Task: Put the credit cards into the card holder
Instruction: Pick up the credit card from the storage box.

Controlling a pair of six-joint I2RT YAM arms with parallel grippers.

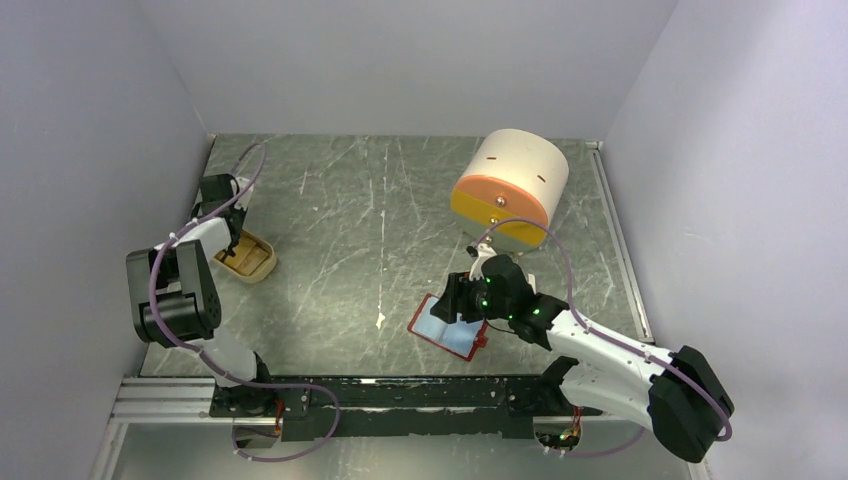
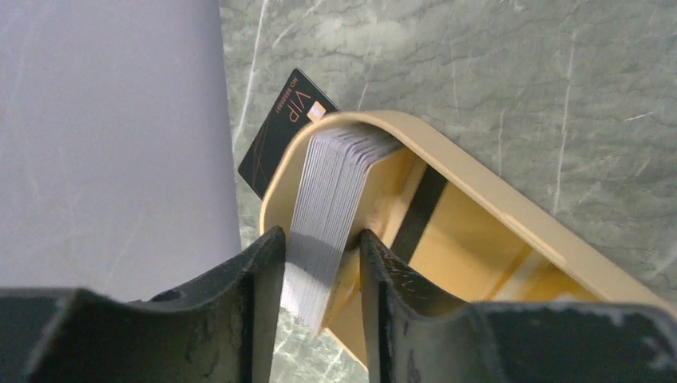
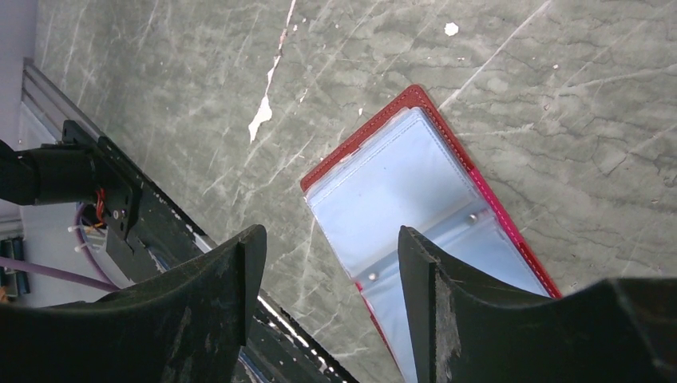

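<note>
Cards [image 2: 335,175] stand edgewise within left claw [image 2: 321,235], grip unclear; right claw [image 3: 331,235] gapes empty over diagonal card holder [image 3: 407,183].

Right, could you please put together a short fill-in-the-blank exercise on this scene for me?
1. The stack of credit cards stands on edge in a beige ____.
2. The red card holder lies ____, not folded shut.
3. The black card near the stack is printed ____.
4. The ____ end effector hangs over the card holder.
Missing words: tray; open; VIP; right.
</note>
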